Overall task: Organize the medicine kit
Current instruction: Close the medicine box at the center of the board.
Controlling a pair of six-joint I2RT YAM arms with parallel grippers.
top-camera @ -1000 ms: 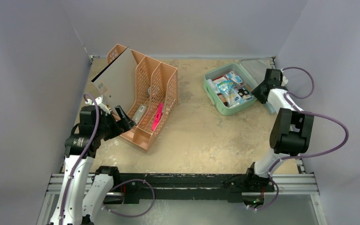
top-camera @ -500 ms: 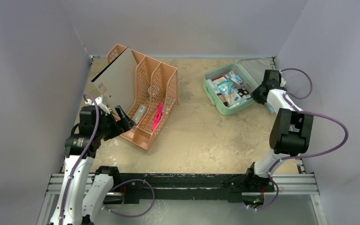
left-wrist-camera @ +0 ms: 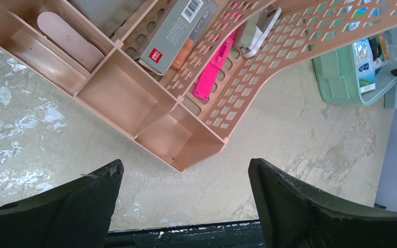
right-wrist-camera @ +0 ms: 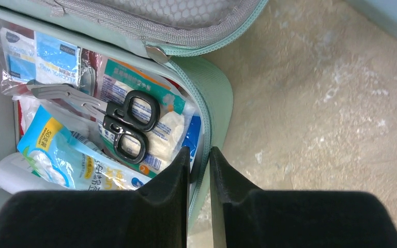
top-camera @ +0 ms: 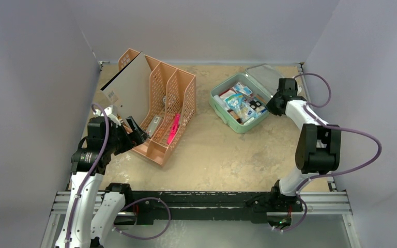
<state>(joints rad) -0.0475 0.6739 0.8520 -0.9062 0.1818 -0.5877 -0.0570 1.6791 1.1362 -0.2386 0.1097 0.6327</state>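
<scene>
Both my right gripper [right-wrist-camera: 199, 155] fingers are pinching the medicine kit [top-camera: 239, 127] wall, dragging it left; my left gripper [left-wrist-camera: 184, 164] is staying spread.

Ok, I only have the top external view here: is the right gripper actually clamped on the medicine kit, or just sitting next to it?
Observer: Clamped. In the right wrist view, the right gripper pinches the medicine kit by its side wall, with one finger inside and one outside.
Operator: Anything in the way of the inner finger?
Observer: Black-handled scissors lie on the packets beside it and look clear of it.
Operator: And the left side?
Observer: In the left wrist view, the left gripper is wide open and empty, above the table by the rack's low front end.
</scene>
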